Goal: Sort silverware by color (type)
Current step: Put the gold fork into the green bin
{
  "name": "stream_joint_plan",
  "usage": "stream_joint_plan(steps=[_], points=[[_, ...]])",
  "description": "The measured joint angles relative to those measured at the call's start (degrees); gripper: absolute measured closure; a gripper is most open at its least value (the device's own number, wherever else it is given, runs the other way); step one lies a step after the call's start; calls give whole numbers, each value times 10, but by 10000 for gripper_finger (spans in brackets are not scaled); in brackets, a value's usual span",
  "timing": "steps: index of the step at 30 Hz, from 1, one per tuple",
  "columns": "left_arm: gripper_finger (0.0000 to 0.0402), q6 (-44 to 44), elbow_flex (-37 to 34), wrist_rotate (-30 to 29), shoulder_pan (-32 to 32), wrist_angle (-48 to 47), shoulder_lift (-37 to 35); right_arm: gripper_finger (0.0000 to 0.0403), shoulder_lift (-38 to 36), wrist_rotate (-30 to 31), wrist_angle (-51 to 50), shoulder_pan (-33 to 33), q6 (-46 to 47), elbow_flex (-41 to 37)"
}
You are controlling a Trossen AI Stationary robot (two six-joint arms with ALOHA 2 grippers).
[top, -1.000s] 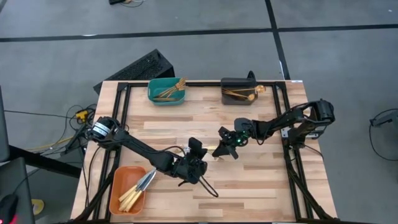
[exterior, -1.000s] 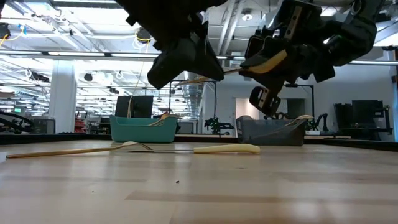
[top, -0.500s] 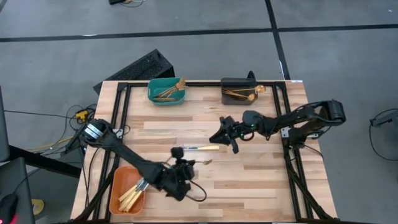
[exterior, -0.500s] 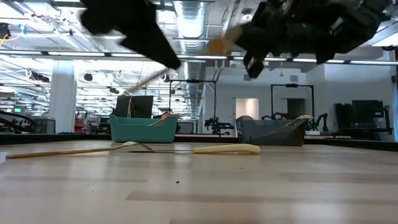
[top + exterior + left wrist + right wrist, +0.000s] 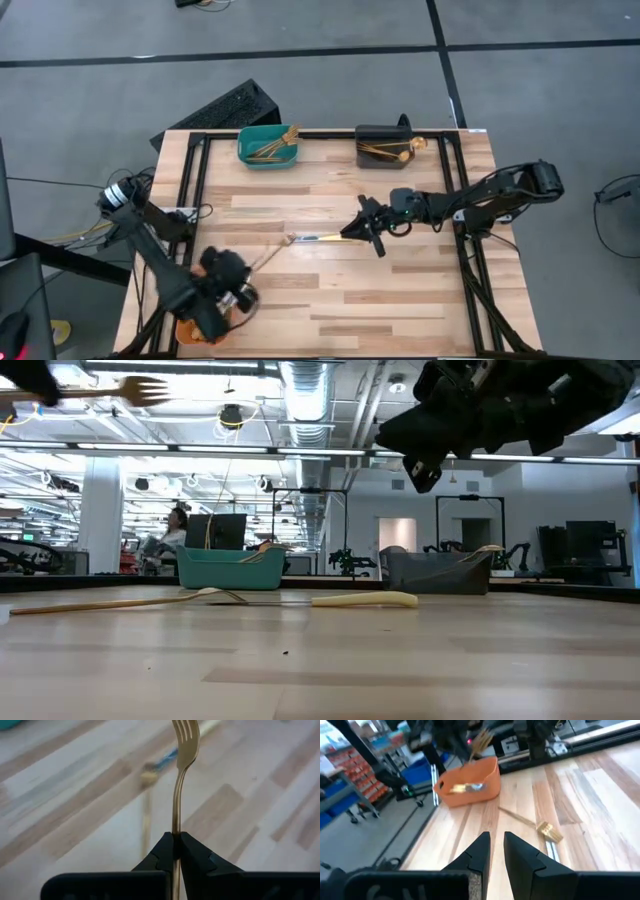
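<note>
My left gripper [image 5: 232,284] hovers over the table's near-left corner, above the orange bin [image 5: 470,782], and is shut on a gold fork [image 5: 185,740]. The fork's tines [image 5: 130,388] are high above the table. My right gripper [image 5: 366,229] hangs over the table's middle with a narrow empty gap between its fingers. It is well above a knife [image 5: 322,238] with a gold handle and a silver blade, which lies flat. A slim gold utensil [image 5: 517,817] lies flat beside the knife. My left gripper pinches the fork's handle [image 5: 175,827] between its two fingertips [image 5: 192,851]. The fork runs on along the fingers' line and sticks out ahead of them, tines toward the table's middle. It is lifted clear and about level.
The teal bin [image 5: 268,147] with gold forks and the dark grey bin [image 5: 385,148] with gold spoons stand at the far edge. The orange bin holds knives. Black frame rails [image 5: 200,200] run along the table's left and right sides.
My left gripper has carried the fork from the table's middle, next to my right gripper, toward the near-left corner over the orange bin, and has risen. My right gripper has stayed near the middle. The knife and the slim utensil have not moved.
</note>
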Motion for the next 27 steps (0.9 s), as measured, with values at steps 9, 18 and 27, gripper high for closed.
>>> stream_joint_plan(steps=[9, 18, 27], points=[[401, -144, -35, -72, 2, -100, 0, 320, 17, 36, 5, 20, -14, 0], [401, 329, -54, -38, 267, 7, 0, 320, -9, 36, -15, 15, -23, 0], [401, 865, -54, 12, 573, 293, -1, 320, -16, 35, -96, -23, -62, 0]])
